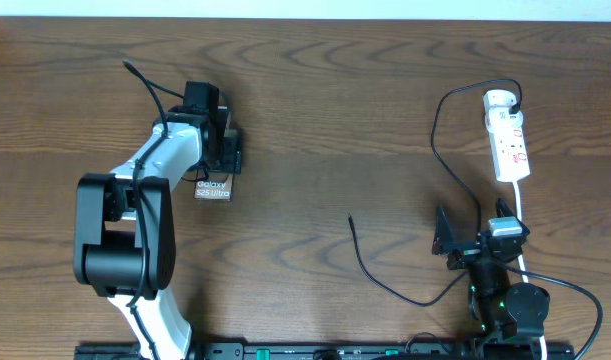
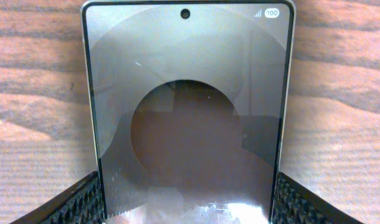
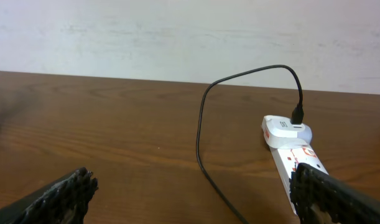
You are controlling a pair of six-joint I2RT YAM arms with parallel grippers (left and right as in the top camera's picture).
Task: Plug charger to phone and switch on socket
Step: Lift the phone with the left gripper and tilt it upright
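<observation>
The phone (image 1: 213, 187) is held in my left gripper at the left, its "Galaxy S25 Ultra" text showing. My left gripper (image 1: 217, 165) is over its far end. In the left wrist view the phone (image 2: 186, 93) fills the frame and both fingers of the left gripper (image 2: 186, 196) press against its long edges. The white socket (image 1: 507, 135) lies at the far right, with the charger's black plug (image 1: 513, 100) in its far end. The charger cable loops left and down, and its free tip (image 1: 351, 218) lies mid-table. My right gripper (image 1: 475, 238) is open and empty near the socket's cord end. In the right wrist view the cable (image 3: 202, 124) runs between the right gripper's (image 3: 202, 199) fingers, with the socket (image 3: 289, 152) at right.
The socket's white cord (image 1: 523, 205) runs down past the right gripper. A thin black lead (image 1: 145, 85) trails from the left arm toward the far left. A pale wall (image 3: 177, 31) stands behind the table's far edge.
</observation>
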